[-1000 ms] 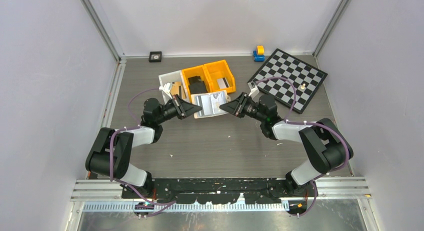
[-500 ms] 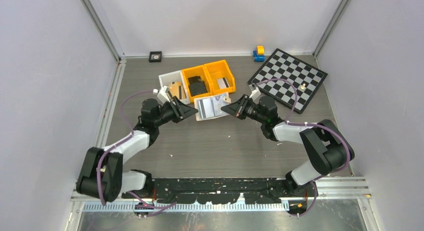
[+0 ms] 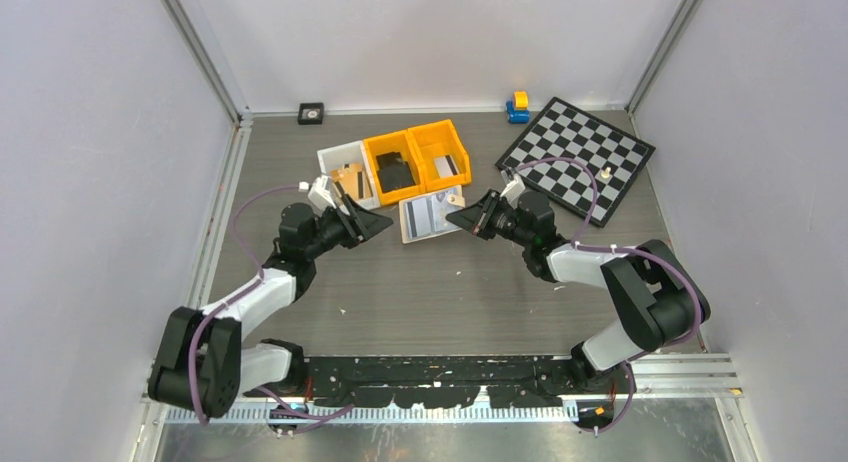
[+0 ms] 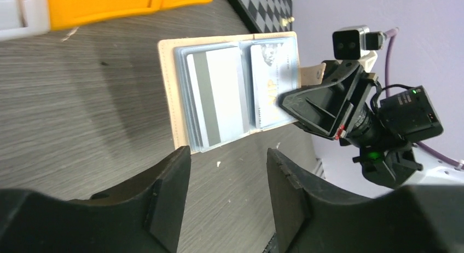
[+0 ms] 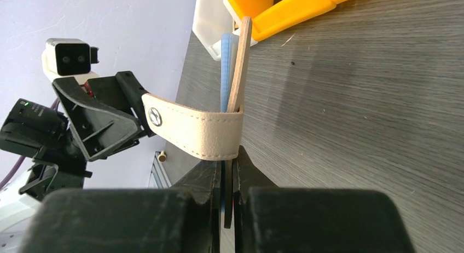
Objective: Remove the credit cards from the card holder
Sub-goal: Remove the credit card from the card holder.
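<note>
A: R gripper [image 3: 455, 218]?
B: Clamped on the card holder [image 3: 430, 215] at its right edge. Holder is held open in the air, beige, just in front of the orange bins [image 3: 415, 157].
A: L gripper [image 3: 385, 222]?
B: Jaws wide, empty, just beside it. Best nip the top striped one of the credit cards [image 4: 216, 97], slide it out flat w/o moving the holder.

You can read nothing: the card [image 4: 271, 80] beside the right gripper [image 4: 285, 99] bears faint, blurred print, and the card holder [image 5: 239, 72] snap [image 5: 155, 116] only an emblem.
</note>
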{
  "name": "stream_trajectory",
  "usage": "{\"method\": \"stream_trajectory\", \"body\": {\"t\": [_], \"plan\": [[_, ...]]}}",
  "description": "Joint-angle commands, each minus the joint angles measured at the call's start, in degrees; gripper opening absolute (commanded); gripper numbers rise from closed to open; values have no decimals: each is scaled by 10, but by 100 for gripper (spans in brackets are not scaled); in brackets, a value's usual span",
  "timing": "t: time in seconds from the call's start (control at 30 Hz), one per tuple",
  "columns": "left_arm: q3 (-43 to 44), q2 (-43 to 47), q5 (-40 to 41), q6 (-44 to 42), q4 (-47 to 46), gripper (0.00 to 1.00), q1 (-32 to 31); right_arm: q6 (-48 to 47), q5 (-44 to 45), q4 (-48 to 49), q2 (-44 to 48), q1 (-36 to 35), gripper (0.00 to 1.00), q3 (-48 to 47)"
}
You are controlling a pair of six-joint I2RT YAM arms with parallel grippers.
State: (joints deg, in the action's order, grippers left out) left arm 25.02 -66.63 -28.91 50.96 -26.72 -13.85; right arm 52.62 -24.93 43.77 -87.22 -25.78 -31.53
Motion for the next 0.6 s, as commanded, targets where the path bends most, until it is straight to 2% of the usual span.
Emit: {"method": "stream_trajectory", "body": {"t": [0.0, 0.1, 0.3, 0.57], "plan": [[-1, -61, -88, 47, -169, 51, -10, -4, -5, 39, 26, 0, 1, -4], [9, -95, -104, 55, -198, 46, -29, 2, -16, 58, 24, -1, 1, -2], [25, -112, -110, 43, -204, 46, -68, -10, -25, 68, 23, -13, 1, -2], [20, -138, -119, 65, -251, 46, -72, -15, -39, 98, 20, -25, 1, 2]]}}
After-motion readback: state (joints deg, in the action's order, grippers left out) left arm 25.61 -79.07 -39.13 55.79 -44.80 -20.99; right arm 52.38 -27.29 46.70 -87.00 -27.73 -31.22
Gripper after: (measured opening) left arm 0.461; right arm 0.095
